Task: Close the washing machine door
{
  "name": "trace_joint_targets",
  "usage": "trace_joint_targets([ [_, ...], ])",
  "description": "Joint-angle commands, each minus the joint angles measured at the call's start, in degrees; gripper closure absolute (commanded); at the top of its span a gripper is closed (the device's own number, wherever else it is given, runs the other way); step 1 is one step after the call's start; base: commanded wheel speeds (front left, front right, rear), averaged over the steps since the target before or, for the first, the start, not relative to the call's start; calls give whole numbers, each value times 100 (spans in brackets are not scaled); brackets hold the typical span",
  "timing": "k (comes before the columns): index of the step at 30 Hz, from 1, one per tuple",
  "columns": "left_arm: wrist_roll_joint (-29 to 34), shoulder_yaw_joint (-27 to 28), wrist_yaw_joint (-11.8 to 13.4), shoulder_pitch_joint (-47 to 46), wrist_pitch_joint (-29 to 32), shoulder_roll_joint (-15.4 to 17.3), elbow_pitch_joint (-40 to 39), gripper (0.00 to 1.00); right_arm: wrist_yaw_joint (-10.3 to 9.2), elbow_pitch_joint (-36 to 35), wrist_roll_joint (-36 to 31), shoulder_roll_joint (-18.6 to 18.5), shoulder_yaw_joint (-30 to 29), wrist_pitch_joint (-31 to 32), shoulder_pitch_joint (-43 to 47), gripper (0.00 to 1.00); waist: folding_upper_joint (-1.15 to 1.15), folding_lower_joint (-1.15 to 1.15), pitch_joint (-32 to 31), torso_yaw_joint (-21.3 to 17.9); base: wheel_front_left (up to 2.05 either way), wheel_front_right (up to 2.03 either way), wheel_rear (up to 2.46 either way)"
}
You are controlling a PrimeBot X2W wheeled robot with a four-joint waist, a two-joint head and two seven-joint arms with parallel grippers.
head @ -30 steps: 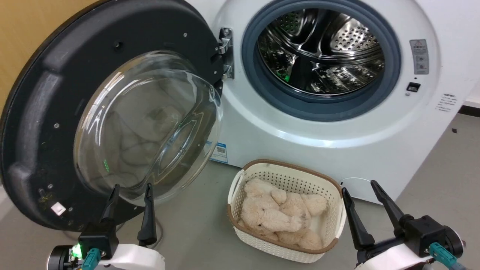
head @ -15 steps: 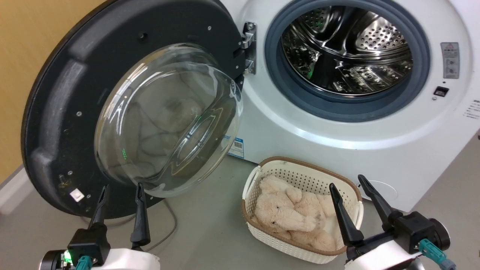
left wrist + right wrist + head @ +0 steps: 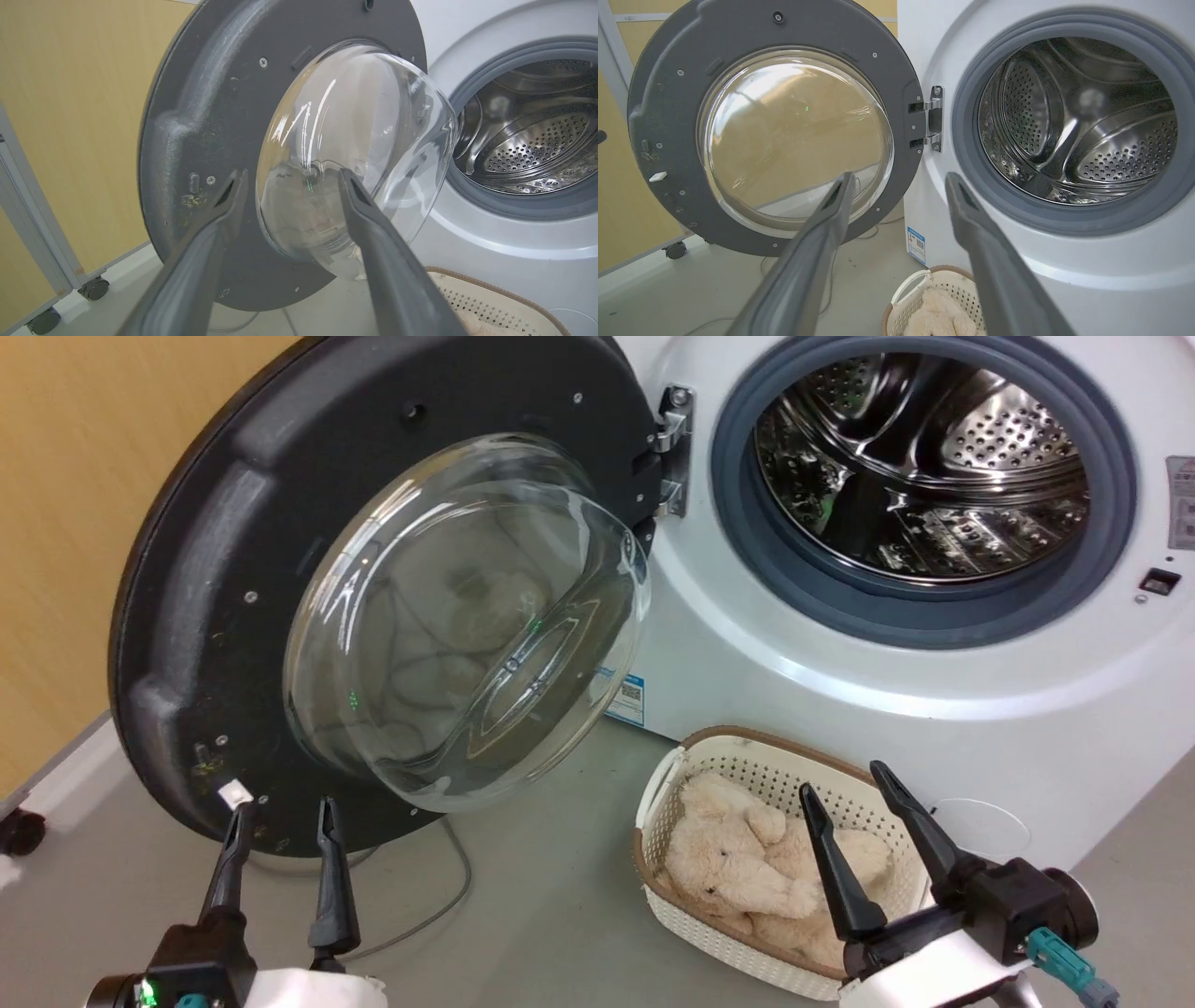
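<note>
Washing machine door (image 3: 215, 616) hangs wide open on its hinge, left of the drum mouth of the washing machine (image 3: 794, 709); left gripper (image 3: 285, 805) sits low at the lower left, fingers pointing up at the door's bottom rim, parted, nothing between them; whether they touch the rim, I can't tell; right gripper (image 3: 841, 777) reaches up from the lower right over the basket (image 3: 709, 933) of plush toys (image 3: 738, 868), fingers spread, empty.
</note>
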Motion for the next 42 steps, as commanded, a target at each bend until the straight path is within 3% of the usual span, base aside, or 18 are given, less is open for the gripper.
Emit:
trace_joint_targets([
  [1,-52,15,50,95,-71,-5,-54,0,4,17,72,-42,51,-67,-107,0,0,0,6,57,0,0,0],
  [28,-224,138,209,299,-394,-6,-303,0,5,141,271,-98,410,-390,-232,0,0,0,62,735,0,0,0],
  [41,-250,100,2,242,-401,-6,-221,0,5,135,270,-91,389,-396,-217,0,0,0,76,756,0,0,0],
  [42,-258,119,-4,229,-401,-6,-253,22,5,134,267,-91,385,-396,-214,0,0,0,76,757,0,0,0],
])
